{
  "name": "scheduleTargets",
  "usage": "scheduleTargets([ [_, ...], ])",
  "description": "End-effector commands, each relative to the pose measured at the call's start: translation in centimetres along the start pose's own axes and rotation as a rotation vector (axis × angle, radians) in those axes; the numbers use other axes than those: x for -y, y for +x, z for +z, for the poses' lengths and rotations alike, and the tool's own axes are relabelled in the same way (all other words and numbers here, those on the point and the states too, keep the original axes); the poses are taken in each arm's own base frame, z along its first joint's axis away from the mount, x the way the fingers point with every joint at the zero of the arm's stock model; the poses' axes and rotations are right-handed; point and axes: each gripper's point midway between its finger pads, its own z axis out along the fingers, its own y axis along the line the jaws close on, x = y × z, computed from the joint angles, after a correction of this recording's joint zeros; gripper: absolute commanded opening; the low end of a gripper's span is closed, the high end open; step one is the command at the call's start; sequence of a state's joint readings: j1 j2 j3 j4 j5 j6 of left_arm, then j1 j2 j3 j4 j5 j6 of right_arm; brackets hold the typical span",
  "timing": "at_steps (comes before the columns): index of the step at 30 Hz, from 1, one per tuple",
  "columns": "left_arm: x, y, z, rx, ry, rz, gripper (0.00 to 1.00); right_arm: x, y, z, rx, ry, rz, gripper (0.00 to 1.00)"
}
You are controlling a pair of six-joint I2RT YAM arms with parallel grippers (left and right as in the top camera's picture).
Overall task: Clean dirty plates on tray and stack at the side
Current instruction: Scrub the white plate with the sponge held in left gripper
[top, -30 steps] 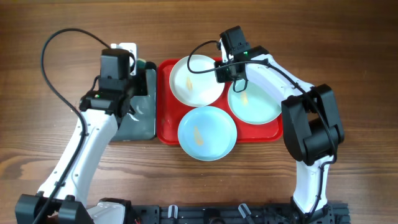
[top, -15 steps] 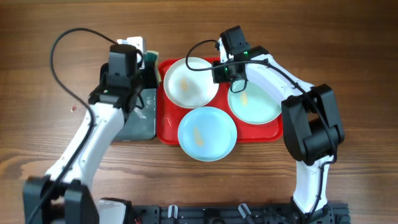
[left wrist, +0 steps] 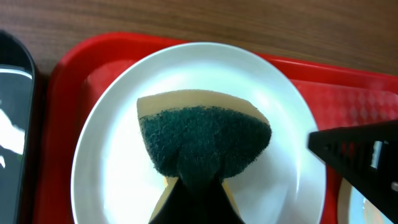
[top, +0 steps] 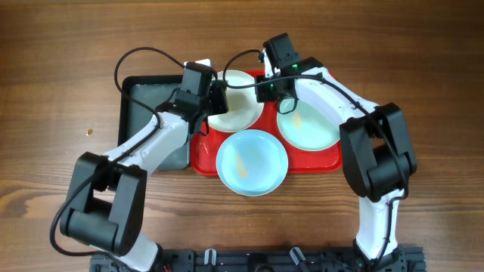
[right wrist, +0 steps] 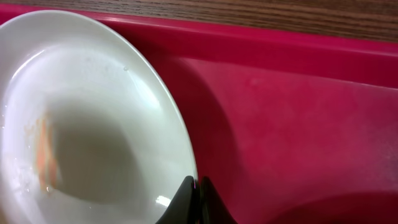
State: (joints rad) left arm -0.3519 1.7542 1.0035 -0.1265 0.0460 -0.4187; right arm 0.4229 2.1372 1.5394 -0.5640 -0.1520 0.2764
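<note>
The white plate (top: 242, 109) lies at the back left of the red tray (top: 198, 160). My left gripper (top: 218, 97) is shut on a green and yellow sponge (left wrist: 205, 137) and holds it above the white plate (left wrist: 112, 143). My right gripper (top: 265, 89) is shut on the white plate's right rim (right wrist: 180, 143). An orange smear (right wrist: 43, 155) shows in that plate. One pale aqua plate (top: 252, 162) sits at the tray's front, and another (top: 310, 128) at its right; both carry orange smears.
A black tray (top: 144, 98) stands left of the red tray, with its edge in the left wrist view (left wrist: 12, 93). Wooden table surrounds both trays. The right gripper's black finger (left wrist: 354, 162) shows at the white plate's right edge.
My left arm has swung right from the black tray, carrying the sponge over the white plate. The black tray is still partly covered by my left arm. The white plate has shifted slightly left.
</note>
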Motion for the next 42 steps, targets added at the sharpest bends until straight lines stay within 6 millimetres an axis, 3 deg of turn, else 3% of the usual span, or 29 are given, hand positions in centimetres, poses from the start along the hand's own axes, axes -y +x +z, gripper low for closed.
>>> scheduleTargets([
  [1,-0.5,-1.1,0.2,0.039,-0.041,-0.096,0.04,-0.2,-0.4,-1.1,0.028,0.012,0.002,0.04],
  [14,-2.0,0.7,2.6,-0.075,0.03,-0.169,0.04,-0.3,-0.4,-1.1,0.028,0.012,0.002,0.04],
  [20,-3.0,3.6,4.9,-0.165,0.009,-0.181,0.04,-1.1,-0.2,-1.0,0.026,0.006,-0.066,0.04],
  [23,-1.6,4.3,4.9,-0.209,0.091,-0.186,0.04,-1.9,-0.2,-0.9,0.031,-0.003,-0.082,0.04],
  [29,4.2,3.8,3.3,-0.262,0.425,-0.166,0.04,-1.9,-0.2,-0.9,0.032,0.0,-0.083,0.04],
  [32,5.9,1.8,2.0,-0.225,0.491,-0.142,0.04,-1.9,-0.2,-0.9,0.034,0.001,-0.083,0.04],
  [34,6.9,-1.0,0.0,-0.143,0.5,-0.116,0.04,-1.5,-0.3,-0.9,0.04,0.027,-0.083,0.04],
  [36,5.7,-2.7,-1.1,-0.068,0.401,-0.121,0.04,-1.5,-0.3,-0.9,0.039,0.026,-0.083,0.04],
  [38,3.1,-3.2,-1.6,-0.023,0.235,-0.143,0.04,-1.5,-0.3,-0.9,0.04,0.026,-0.083,0.04],
  [42,-1.0,-2.0,-1.2,-0.033,0.014,-0.134,0.04,-1.5,-0.3,-0.9,0.038,0.026,-0.083,0.04],
])
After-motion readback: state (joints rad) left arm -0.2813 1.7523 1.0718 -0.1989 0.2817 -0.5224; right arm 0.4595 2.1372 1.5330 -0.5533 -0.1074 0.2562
